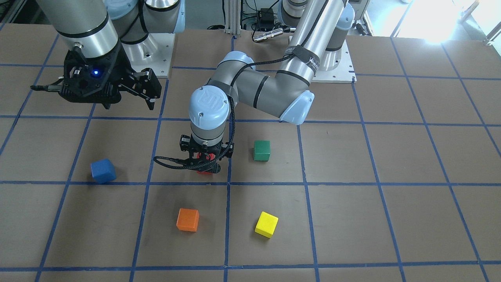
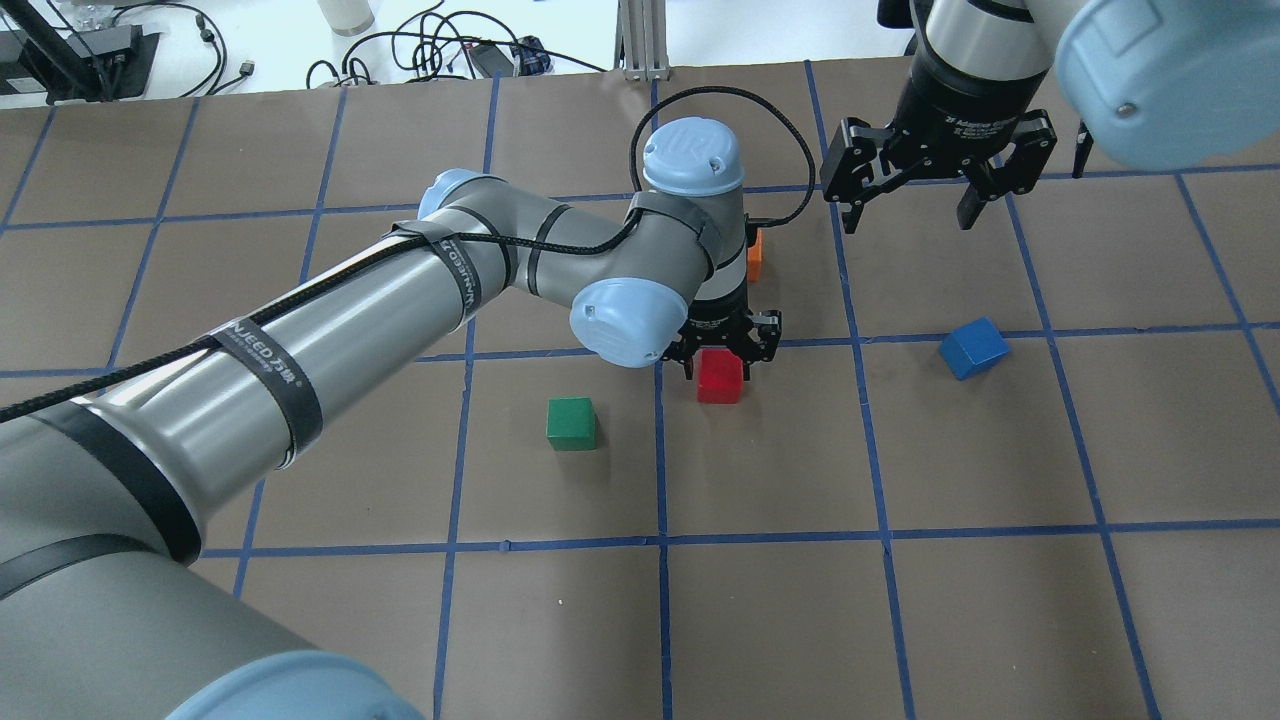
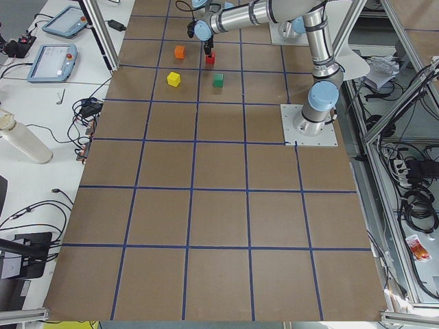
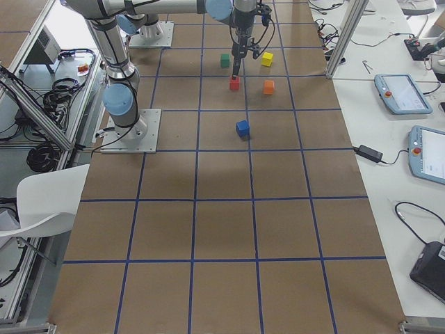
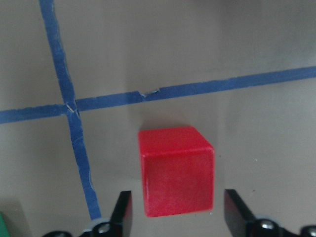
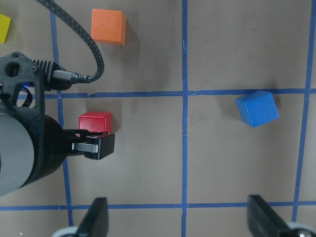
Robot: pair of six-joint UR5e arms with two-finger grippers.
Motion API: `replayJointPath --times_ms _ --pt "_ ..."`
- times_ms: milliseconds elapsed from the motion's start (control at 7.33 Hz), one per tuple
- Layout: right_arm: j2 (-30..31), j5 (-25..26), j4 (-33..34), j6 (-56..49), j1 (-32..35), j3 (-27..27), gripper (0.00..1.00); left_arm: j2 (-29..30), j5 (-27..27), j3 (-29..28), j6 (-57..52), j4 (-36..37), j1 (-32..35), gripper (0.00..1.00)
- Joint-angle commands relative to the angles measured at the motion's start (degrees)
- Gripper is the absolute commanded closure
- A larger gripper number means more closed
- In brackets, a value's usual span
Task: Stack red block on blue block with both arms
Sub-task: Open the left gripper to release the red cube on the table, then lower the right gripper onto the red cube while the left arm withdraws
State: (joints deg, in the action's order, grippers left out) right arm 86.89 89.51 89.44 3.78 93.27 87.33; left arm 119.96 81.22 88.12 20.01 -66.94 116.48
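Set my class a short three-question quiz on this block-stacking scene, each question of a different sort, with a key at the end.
1. True or false: the red block sits on top of the blue block.
2. Fill in the missing word: the right gripper holds nothing, and its fingers are ____.
3. Pick one: which gripper has its fingers down on either side of the red block?
A. the left gripper
B. the right gripper
C. neither

Key: 1 false (both blocks lie apart on the table); 2 open; 3 C.
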Motion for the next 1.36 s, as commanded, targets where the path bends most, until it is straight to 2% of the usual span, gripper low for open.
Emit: replayJointPath --times_ms 0,273,545,818,1091,1227 --pt "-0.23 -0.12 0.04 0.00 0.07 0.04 0.00 -4.01 0.34 0.12 -1.02 -5.02 -2.29 0.00" --pt "-0.23 -0.73 0.73 1.65 0.41 2.82 0.00 -10.68 4.10 0.21 -3.91 -8.80 -10.97 0.00" --pt "-0.40 -0.91 7.48 6.76 1.81 7.84 0.00 -16.05 6.04 0.47 -12.93 -13.98 -17.48 0.00" --pt "-3.47 -0.65 18.44 7.73 5.84 14.85 0.00 -21.76 5.97 0.47 -19.29 -19.61 -24.69 0.00" --pt "-9.25 -1.52 31.09 12.88 7.70 20.93 0.00 -24.68 5.62 0.65 -23.15 -20.86 -28.05 0.00" --pt "-12.42 -1.27 35.85 14.05 9.71 22.26 0.00 -25.91 5.61 0.56 -24.31 -21.13 -29.02 0.00"
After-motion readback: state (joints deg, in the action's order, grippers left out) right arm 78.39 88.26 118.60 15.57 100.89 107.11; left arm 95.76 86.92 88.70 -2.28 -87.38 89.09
